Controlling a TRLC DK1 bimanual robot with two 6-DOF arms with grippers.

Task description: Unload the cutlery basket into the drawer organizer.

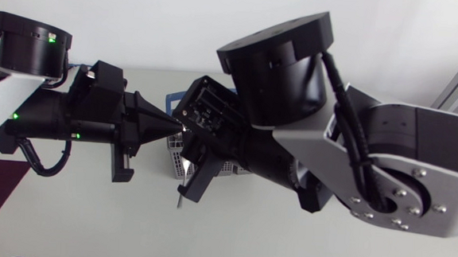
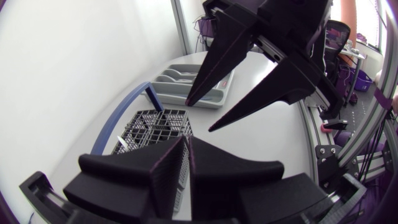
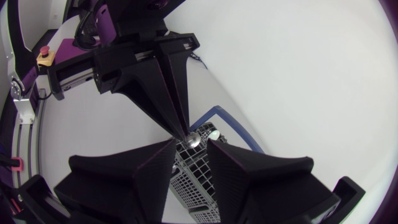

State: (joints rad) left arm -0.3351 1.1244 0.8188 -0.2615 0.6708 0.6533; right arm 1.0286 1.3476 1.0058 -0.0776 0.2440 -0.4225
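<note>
Cutlery basket (image 2: 152, 127) near table (image 2: 264, 134) edge, apparently under right end effector (image 2: 199, 118)

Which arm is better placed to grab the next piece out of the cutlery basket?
Probably right: the right claw is open over the cutlery basket, with a silver cutlery end just ahead of its gap. The left claw is shut, tip at that piece, and would have to open first.

Matte black left gripper (image 2: 188, 143) and right gripper (image 3: 191, 144), grey grid-mesh basket (image 2: 155, 127), blue handle (image 2: 153, 99), pale grey organizer (image 2: 186, 99), white table (image 2: 273, 130), silver-grey arm link (image 1: 396, 131).
</note>
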